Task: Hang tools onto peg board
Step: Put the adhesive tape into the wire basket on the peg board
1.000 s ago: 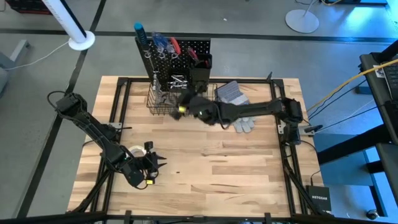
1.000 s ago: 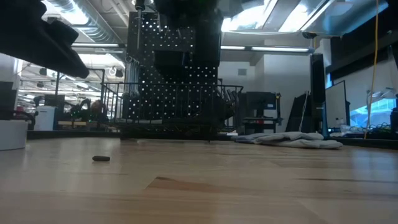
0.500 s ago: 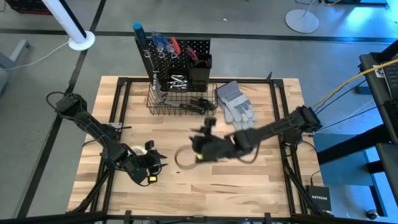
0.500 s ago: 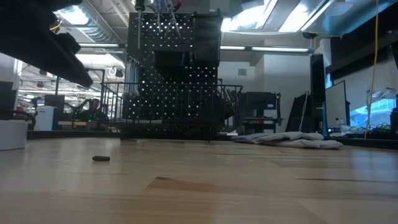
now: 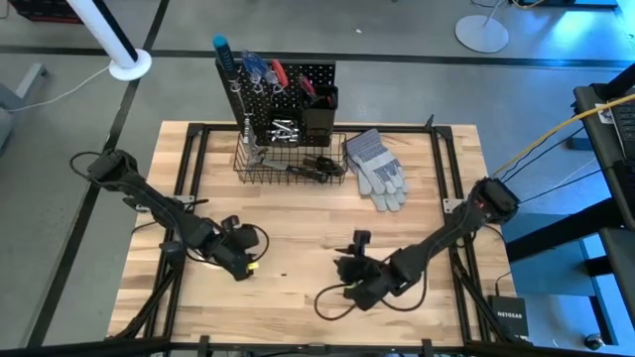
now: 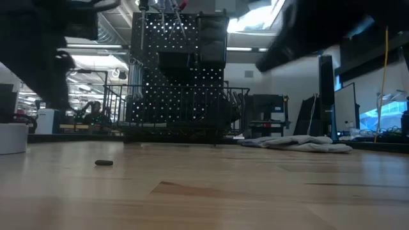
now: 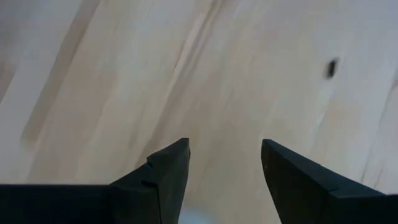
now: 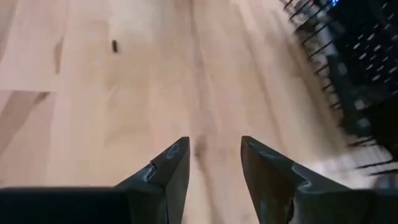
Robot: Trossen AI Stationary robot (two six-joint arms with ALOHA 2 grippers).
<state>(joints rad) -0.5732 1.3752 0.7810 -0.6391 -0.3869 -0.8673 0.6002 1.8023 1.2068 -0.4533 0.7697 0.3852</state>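
right gripper (image 5: 359, 288) has swung back from peg board (image 5: 283, 84) to near table edge, fingers apart, empty | left gripper (image 5: 243, 260) parted wide, empty, above bare table (image 5: 298, 238), ready for another pick

A workshop or robotics lab is seen here. A pale butcher-block wooden bench (image 5: 397, 238) on a black metal frame is set on a grey concrete floor (image 5: 397, 40). An upright black perforated metal peg board (image 5: 298, 79) hung with red- and blue-handled hand tools (image 5: 266, 71) is mounted at the bench's far edge. Exposed silver ceiling ducts (image 6: 96, 25) and long strip lights (image 6: 255, 48) are picked out across the open hall behind, where dark equipment racks (image 6: 268, 115) and a lit monitor screen (image 6: 383, 118) are stood.
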